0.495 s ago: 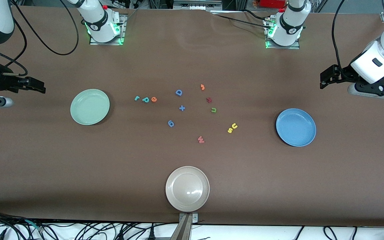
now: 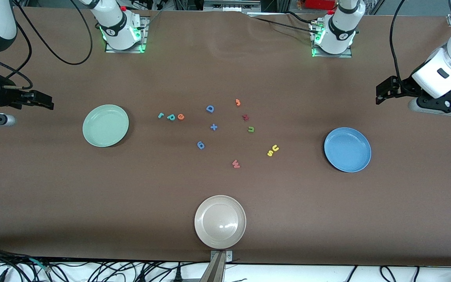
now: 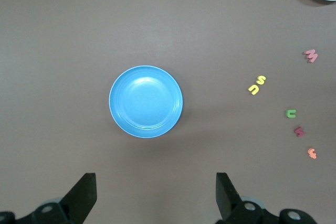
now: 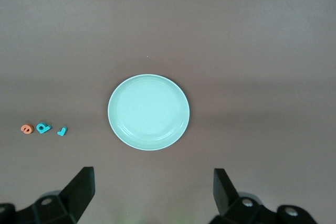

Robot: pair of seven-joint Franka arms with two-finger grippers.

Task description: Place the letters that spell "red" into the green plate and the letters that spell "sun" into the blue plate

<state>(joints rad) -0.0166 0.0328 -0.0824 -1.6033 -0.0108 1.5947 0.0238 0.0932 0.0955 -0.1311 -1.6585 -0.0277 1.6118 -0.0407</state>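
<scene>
Nothing moved: both arms wait, left end effector [image 3: 153, 195] and right end effector [image 4: 152, 192] spread apart.

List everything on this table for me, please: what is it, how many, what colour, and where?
green plate: one, pale mint, toward the right arm's end.
blue plate: one, medium blue, toward the left arm's end.
beige plate: one, nearest the front camera.
"red" letters: three in a row beside the green plate; teal r, teal d, orange e.
"sun" letters: yellow s and yellow u touching, nearer the blue plate; olive n mid-table.
Other foam pieces: blue D, blue plus, blue piece, orange hook, dark red letter, red w, all mid-table.
right gripper: open, waiting past the green plate.
left gripper: open, waiting above the blue plate's end.
</scene>
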